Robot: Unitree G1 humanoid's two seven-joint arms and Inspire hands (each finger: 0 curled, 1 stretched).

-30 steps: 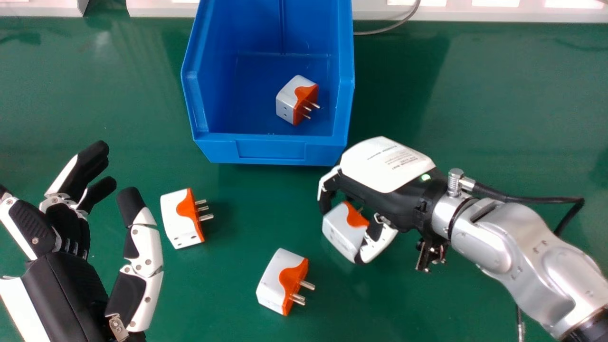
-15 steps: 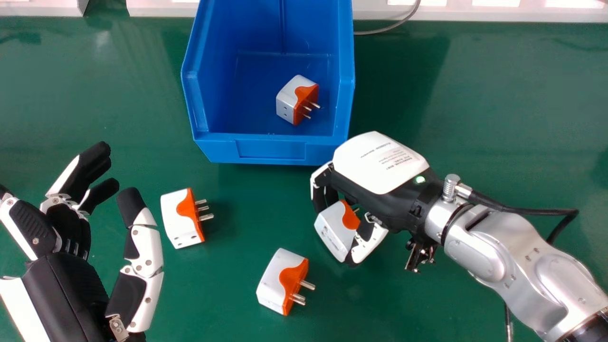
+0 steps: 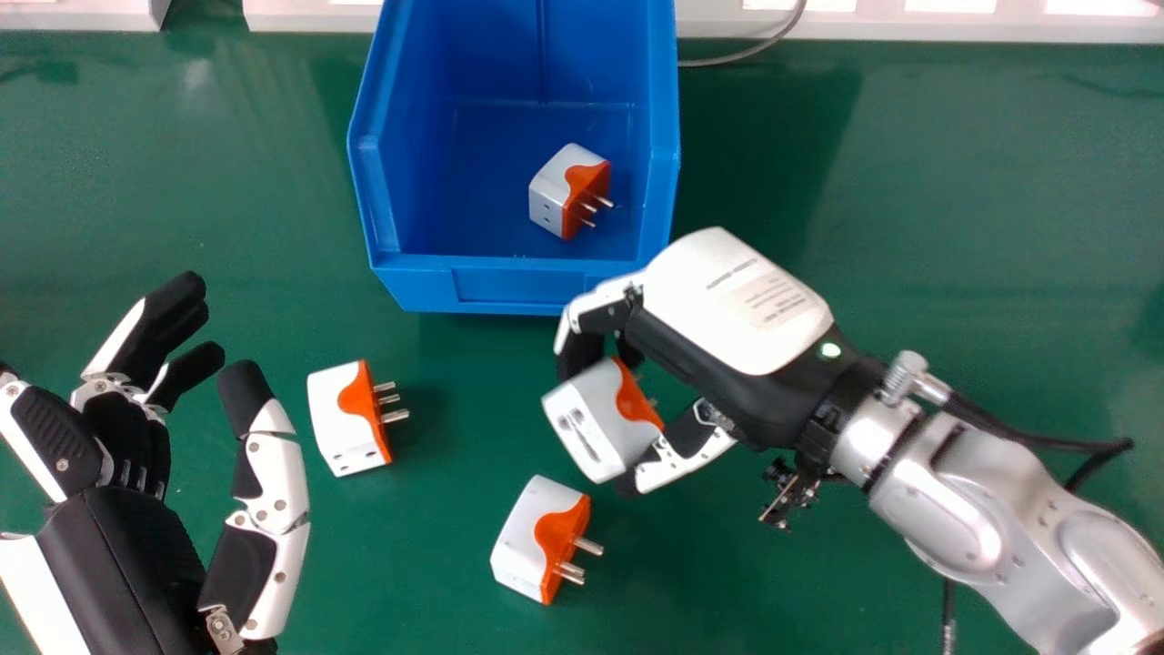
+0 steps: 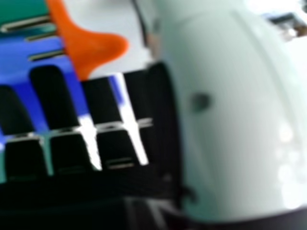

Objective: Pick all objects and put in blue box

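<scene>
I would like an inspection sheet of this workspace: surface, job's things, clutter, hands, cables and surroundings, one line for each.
Surface: green table, with soft reflections.
Job's things: blue box with one adapter inside; left table adapter and near table adapter outside; held adapter before the box.
Clutter: nothing seen.
Hands: right hand curled round the held adapter; left hand open, holding nothing.
Cables: black cable at the right wrist; grey cable beside the box.
Surroundings: pale frame along the far edge.
</scene>
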